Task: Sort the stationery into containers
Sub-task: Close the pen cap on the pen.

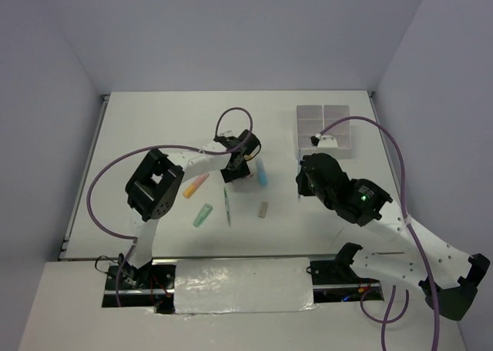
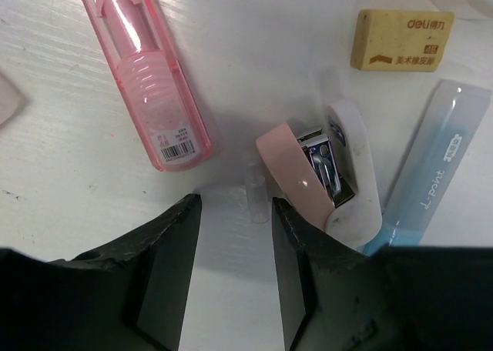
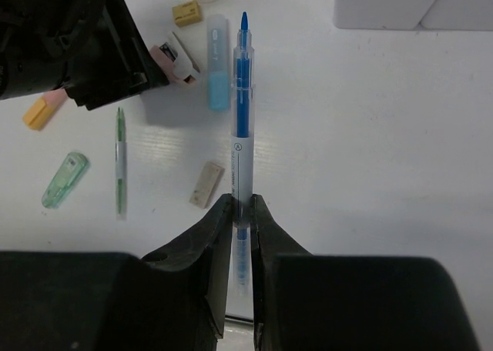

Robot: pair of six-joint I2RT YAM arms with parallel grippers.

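Pen in the grip! The right end effector (image 3: 239, 212) is pinched tight on a blue pen (image 3: 242, 97), its jaws closed on the rear of the clear barrel and the tip pointing straight ahead. The divided box (image 3: 389, 12) sits ahead and off to the right, apart from the pen. The pen looks light and stiff, but the barrel is round and slick. With so much length forward of the jaws it could swivel, so a hold nearer mid-barrel would be steadier.

On the other side, the left end effector (image 2: 235, 212) hangs over the worktop (image 2: 77, 174) with its jaws about half apart and nothing gripped. Ahead and to its left lies a pink stick (image 2: 146, 81). Ahead to the right is a pink-and-white stapler (image 2: 323, 174), right against a pale blue stick (image 2: 435, 158), with a tan eraser (image 2: 402, 41) farther ahead. The pink stick should be light, with a hard, smooth case, best taken across its narrow sides at mid-length. The stapler is hinged and wedge-shaped, and likely to squirt out of a pinch.
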